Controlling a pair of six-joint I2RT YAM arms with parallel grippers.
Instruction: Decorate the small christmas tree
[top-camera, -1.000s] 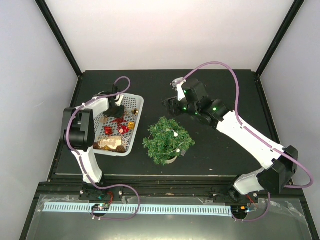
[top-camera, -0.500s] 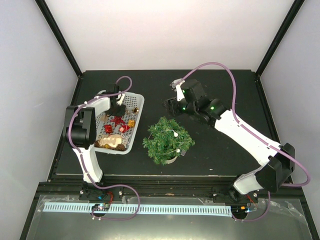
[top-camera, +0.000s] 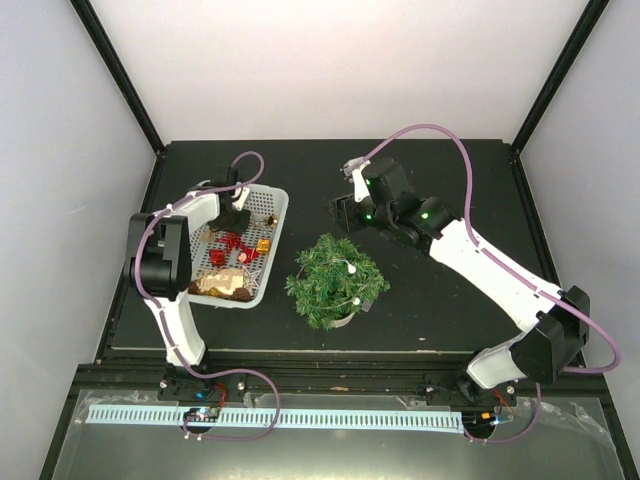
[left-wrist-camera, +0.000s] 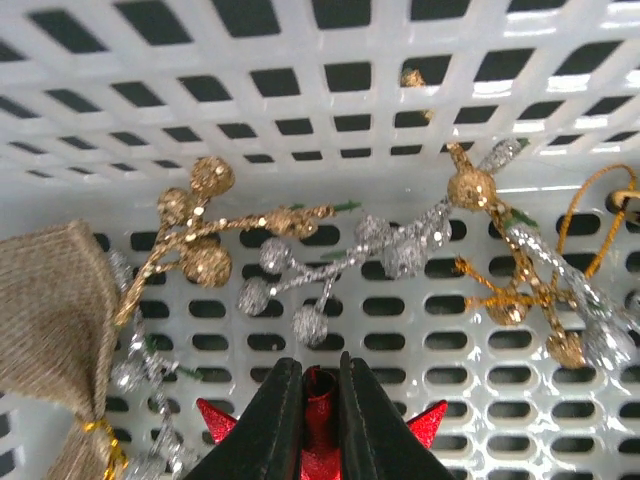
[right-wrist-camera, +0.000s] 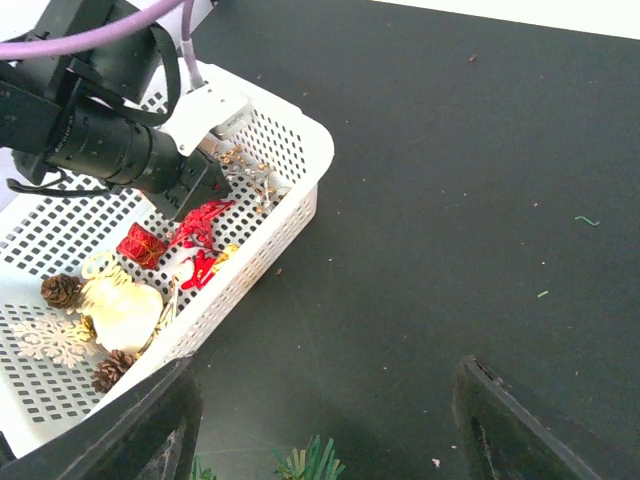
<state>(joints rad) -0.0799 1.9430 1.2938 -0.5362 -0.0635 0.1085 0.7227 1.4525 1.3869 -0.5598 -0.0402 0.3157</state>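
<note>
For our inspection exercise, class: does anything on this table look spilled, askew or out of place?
Only small things: green scraps, likely needles, lie loose on the black table, and the white basket sits askew to the table's edge.

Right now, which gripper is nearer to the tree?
Right. The right gripper hangs open just beyond the tree; the left gripper is off to its left, in the basket, pinching a red star.

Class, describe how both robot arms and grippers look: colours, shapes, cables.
The left arm and right arm have white links and black joints, each trailing a purple cable. Green lights dot the right arm. The left gripper and right gripper have black tapered fingers.
</note>
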